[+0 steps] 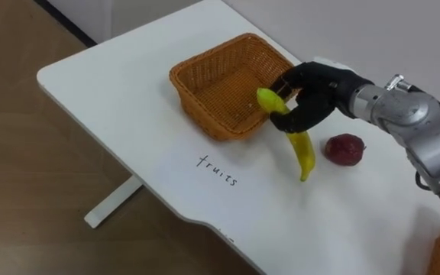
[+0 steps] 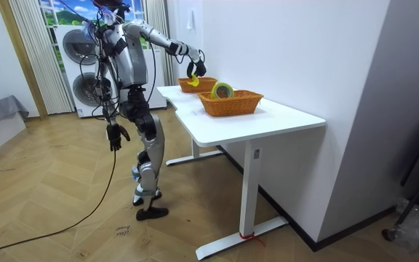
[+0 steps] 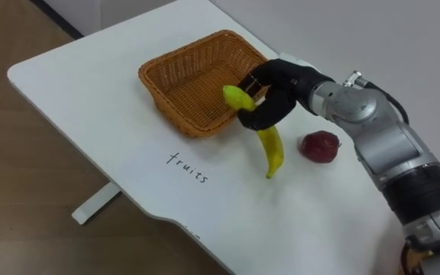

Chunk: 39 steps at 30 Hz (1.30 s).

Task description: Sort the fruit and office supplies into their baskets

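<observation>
My left hand (image 2: 115,135) hangs at my side, away from the white table (image 1: 113,84), and is open. On the table stand 2 woven baskets (image 1: 216,80), and at the right rim of one my right hand (image 1: 319,84) is curled around the upper part of 1 yellow banana (image 1: 302,149), whose lower end points down outside the basket. Right of the banana lies 1 dark red apple (image 1: 344,149), near it but apart.

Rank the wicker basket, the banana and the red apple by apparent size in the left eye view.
Largest: wicker basket, clearly.
Next: banana, long but thin, partly covered by the right hand holding it.
Smallest: red apple.
</observation>
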Motion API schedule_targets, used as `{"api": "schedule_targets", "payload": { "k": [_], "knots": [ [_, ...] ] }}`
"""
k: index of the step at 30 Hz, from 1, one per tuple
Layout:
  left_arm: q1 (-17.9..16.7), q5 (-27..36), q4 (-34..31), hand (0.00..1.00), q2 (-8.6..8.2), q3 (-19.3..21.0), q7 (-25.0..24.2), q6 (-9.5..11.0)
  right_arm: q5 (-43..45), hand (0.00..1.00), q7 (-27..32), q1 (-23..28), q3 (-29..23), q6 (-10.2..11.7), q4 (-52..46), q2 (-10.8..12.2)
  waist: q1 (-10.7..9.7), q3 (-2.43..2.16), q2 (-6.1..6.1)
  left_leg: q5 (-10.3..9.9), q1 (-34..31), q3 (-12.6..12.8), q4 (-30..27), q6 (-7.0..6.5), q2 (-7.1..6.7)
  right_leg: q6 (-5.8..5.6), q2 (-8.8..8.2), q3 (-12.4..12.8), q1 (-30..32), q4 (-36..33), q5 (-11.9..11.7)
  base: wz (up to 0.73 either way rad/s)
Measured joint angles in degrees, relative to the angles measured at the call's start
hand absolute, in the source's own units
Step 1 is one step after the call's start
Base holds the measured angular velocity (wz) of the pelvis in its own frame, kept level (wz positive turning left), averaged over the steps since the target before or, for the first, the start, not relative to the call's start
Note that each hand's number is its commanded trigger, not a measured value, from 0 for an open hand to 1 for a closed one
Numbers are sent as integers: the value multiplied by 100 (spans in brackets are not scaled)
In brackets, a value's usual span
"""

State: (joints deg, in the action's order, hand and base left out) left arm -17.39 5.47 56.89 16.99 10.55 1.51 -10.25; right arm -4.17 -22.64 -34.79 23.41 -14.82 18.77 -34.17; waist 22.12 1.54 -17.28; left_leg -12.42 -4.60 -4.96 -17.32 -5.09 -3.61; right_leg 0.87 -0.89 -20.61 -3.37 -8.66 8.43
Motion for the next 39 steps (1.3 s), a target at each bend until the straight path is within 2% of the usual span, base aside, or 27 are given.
{"api": "schedule_targets", "payload": {
  "k": [2,9,17,21,28,39],
  "knots": [
    [0,-3,7,0,8,2,-2,22,16,100,-9,0,0,0,0,-62,-16,-2,-3,0,20,2,3,0,0,0,1,2,-32,1,0,0],
    [5,-3,68,0,17,165,2,1,72,100,-13,-5,-15,-22,-358,-378,-109,-59,-71,-1,45,2,2,0,1,0,4,5,-66,0,0,0],
    [1,-114,105,0,21,174,51,18,86,100,-6,-5,-16,-20,-513,-395,-138,-60,-72,-1,88,11,4,0,1,0,2,7,-89,-3,0,0],
    [1,-115,145,0,17,174,61,28,322,100,10,-5,-16,-13,-708,-470,-139,-64,-79,-1,89,8,23,-1,0,0,2,6,-81,-5,-1,0],
    [1,-108,167,0,19,162,45,52,699,100,251,-28,-6,-14,-829,-471,-113,-66,-87,-2,110,9,61,-1,2,1,2,12,-75,-6,-1,0],
    [2,-73,162,0,67,163,30,85,693,100,657,-272,201,-20,-813,-470,-10,-47,-184,-48,13,-62,-32,-9,-2,0,15,-8,-65,-7,0,3]
  ]
}}
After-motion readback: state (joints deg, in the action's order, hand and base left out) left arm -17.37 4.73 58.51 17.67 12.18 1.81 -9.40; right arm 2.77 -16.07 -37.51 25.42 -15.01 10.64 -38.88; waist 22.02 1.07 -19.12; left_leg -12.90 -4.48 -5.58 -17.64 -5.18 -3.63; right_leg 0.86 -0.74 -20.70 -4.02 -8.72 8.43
